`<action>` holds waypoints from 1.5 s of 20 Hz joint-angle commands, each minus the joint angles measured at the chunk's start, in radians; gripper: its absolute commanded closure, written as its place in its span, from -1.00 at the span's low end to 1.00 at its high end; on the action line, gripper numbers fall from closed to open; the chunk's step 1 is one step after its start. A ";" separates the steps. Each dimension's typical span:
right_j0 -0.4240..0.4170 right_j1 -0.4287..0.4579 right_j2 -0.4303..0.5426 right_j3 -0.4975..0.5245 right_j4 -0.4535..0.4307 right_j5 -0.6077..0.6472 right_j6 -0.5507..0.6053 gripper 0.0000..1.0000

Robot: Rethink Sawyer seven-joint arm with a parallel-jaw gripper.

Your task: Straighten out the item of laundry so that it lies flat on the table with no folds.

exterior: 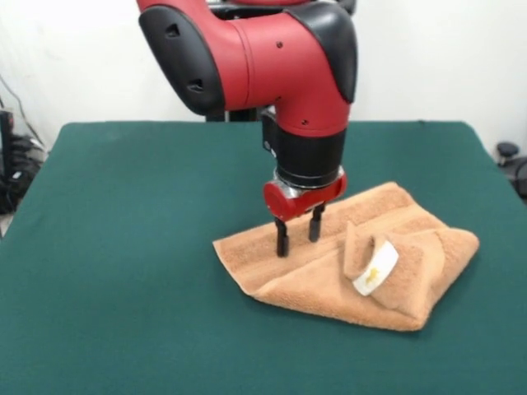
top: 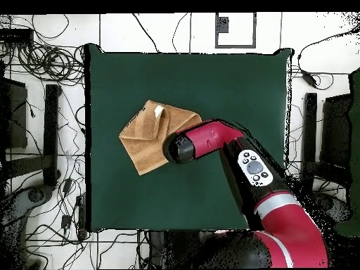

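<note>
The orange-tan towel (exterior: pixel 329 276) lies on the green table (exterior: pixel 123 247), right of the middle in the front view. It is folded over itself, with a bunched flap and a white label (exterior: pixel 375 267) sticking up at its right part. My gripper (exterior: pixel 299 234) points straight down over the towel's left part, its two black fingers (exterior: pixel 282 239) apart and their tips at the cloth; it is open. In the overhead view the towel (top: pixel 144 140) lies left of the table's (top: pixel 232 91) middle, its label (top: pixel 159 111) at the top edge, and the arm's end (top: pixel 179 149) covers the gripper.
The red arm (top: pixel 246 165) reaches in from the lower right of the overhead view. Cables (top: pixel 49 63) and dark stands (top: pixel 52 133) lie on the floor round the table. A black object (exterior: pixel 506 152) shows past the table's right edge.
</note>
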 commanded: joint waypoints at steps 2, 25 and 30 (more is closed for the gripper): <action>-0.029 0.043 -0.081 0.126 -0.050 0.239 -0.242 -1.00; -0.048 0.009 -0.062 0.218 -0.105 0.190 -0.206 -1.00; -0.030 -0.046 0.012 0.232 -0.049 0.181 -0.191 -1.00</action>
